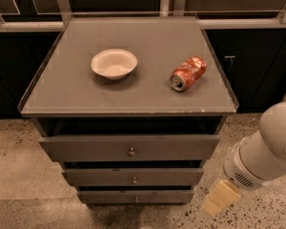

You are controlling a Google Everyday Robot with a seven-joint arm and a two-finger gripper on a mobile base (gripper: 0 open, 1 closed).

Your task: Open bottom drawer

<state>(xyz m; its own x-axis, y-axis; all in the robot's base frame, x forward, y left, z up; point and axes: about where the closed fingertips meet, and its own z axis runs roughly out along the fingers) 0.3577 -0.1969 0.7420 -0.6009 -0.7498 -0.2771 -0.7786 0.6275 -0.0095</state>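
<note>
A big grey cabinet fills the middle of the frame and has 3 drawers. A fat white robot arm comes in from the right edge. The bottom drawer is low in the middle, under the other 2. A white bowl and a squashed red can sit apart on top. The tan gripper hangs at the lower right, beside the bottom drawer and not touching it. I cannot tell if it is spread or pressed together.

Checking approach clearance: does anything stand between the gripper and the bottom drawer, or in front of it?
Nothing visible does. The gripper hangs low, right of the cabinet, about level with the bottom drawer; only speckled floor lies before its front.
</note>
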